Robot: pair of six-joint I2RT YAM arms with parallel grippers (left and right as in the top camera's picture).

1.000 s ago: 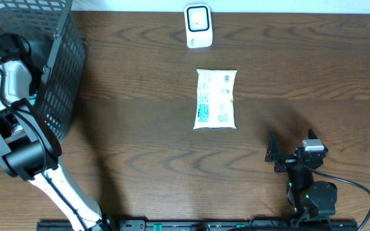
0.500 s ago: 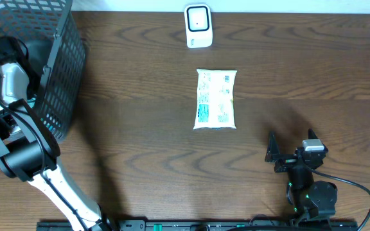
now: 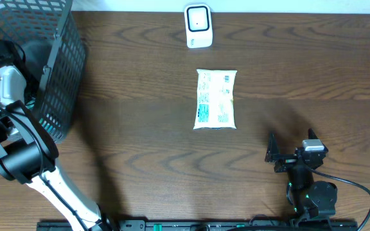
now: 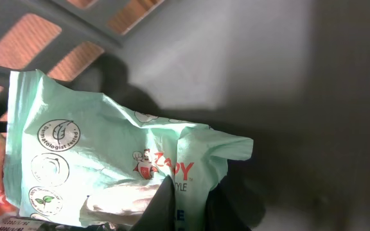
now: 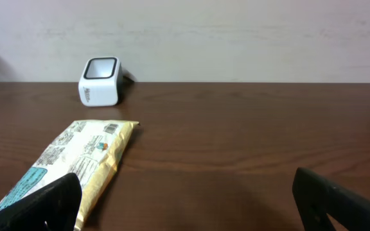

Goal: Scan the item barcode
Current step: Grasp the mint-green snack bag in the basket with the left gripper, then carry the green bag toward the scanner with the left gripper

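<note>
One dark wooden desk point(image 3: 140, 147) holds a grey slotted plastic basket point(image 3: 66, 70), inside which left jaws clamp a mint-green plastic pouch point(image 4: 108, 151); right jaws gape.

The overhead camera looked straight down on the whole wooden table point(image 3: 140, 128), plastic basket point(image 3: 56, 64) at left. The left wrist camera sat inside that basket, very close to a mint-green pouch point(image 4: 108, 154). The right wrist camera, low at the front edge, faced the far wall point(image 5: 236, 38), sharing barcode scanner point(image 5: 99, 81) and yellow packet point(image 5: 76, 160) with overhead
</note>
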